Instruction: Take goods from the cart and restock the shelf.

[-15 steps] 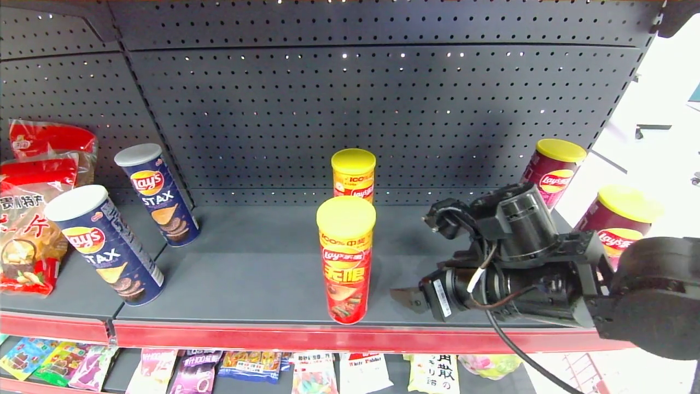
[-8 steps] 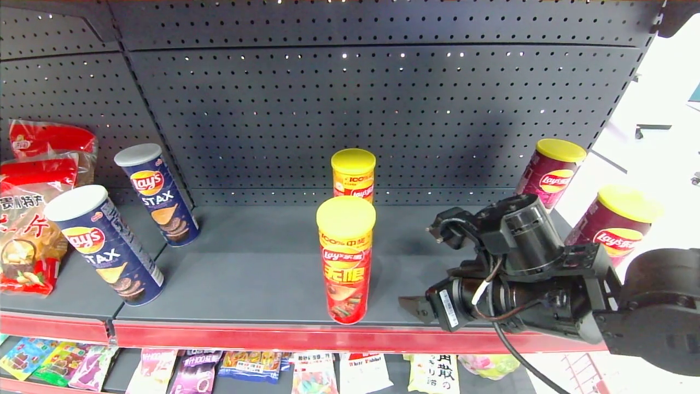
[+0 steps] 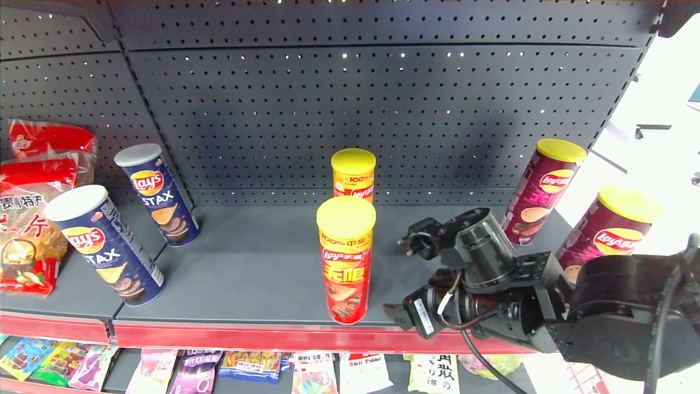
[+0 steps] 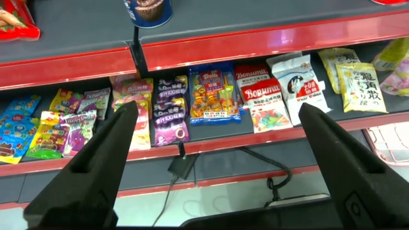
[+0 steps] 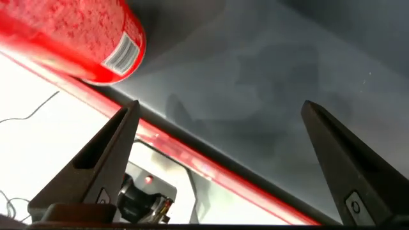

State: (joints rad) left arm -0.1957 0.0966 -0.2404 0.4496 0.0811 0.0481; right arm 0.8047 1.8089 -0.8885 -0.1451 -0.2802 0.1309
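2 blue cans (image 3: 104,246) are standing at the left of the shelf (image 3: 262,262), the red can (image 3: 345,262) at its front edge; just right, the right gripper (image 5: 218,108) is hovering wide open, empty; the left gripper (image 4: 217,108) is gaping empty too

Evenly lit shelf (image 3: 262,262), overexposed right edge, soft shadows
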